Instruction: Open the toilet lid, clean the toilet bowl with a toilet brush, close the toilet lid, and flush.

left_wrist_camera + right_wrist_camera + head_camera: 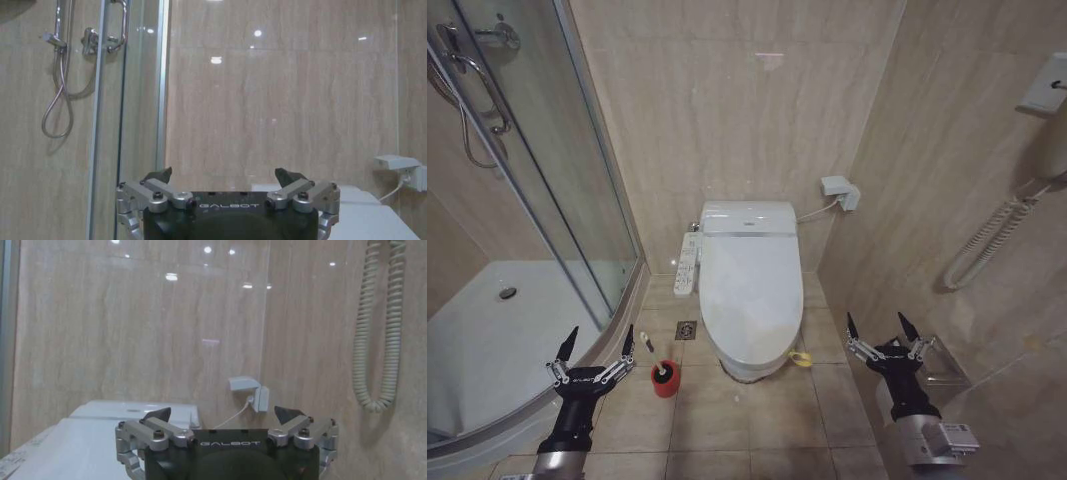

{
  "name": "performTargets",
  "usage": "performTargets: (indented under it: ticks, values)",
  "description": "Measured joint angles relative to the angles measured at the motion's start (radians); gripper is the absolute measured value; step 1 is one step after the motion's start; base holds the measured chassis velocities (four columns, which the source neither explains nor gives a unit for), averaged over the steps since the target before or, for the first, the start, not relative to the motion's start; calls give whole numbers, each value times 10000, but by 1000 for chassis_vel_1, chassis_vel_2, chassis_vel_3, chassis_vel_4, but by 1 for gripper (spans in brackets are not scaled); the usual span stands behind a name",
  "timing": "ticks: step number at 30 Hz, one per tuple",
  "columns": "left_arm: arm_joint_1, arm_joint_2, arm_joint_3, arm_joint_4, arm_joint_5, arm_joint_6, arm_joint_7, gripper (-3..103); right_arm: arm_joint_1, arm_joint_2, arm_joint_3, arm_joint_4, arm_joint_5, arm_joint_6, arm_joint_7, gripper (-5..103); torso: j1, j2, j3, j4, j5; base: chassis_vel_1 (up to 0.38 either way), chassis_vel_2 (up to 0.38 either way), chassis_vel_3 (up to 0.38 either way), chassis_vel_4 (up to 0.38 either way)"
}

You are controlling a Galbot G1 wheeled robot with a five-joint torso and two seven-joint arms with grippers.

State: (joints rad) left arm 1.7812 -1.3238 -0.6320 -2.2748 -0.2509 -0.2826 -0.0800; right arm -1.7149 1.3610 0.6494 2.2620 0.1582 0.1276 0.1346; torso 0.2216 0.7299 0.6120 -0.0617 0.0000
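The white toilet lid [750, 290] lies shut over the toilet bowl, which it hides, with a small yellow loop tag [800, 358] at its front right edge. The bidet button panel [688, 264] sticks out on the toilet's left side. On the floor left of the toilet stands the toilet brush [654, 356], its thin pale handle rising from a red holder cup [665, 380]. My left gripper [598, 343] hovers open just left of the cup. My right gripper [875, 327] is open to the right of the toilet. The lid's edge shows beyond each gripper [373, 220] [73, 450].
A glass shower enclosure [557, 200] with a white curved tray [497, 340] fills the left side. A floor drain [686, 329] lies beside the toilet. A wall socket [840, 190] and a coiled-cord wall unit [987, 240] sit on the right wall. Tiled floor lies open in front.
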Motion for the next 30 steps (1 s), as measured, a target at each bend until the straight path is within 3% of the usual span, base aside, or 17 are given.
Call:
performTargets:
  ticks: [22,30]
  values:
    - [4,0,-1,0,0,0,0,100,-7,0,0,0,0,0,0,100,-12,7,-6,-1,1,96,-107,-96,93]
    - [0,0,0,0,0,0,0,100,0,0,0,0,-1,0,0,100,1,2,0,0,0,-7,17,14,-6]
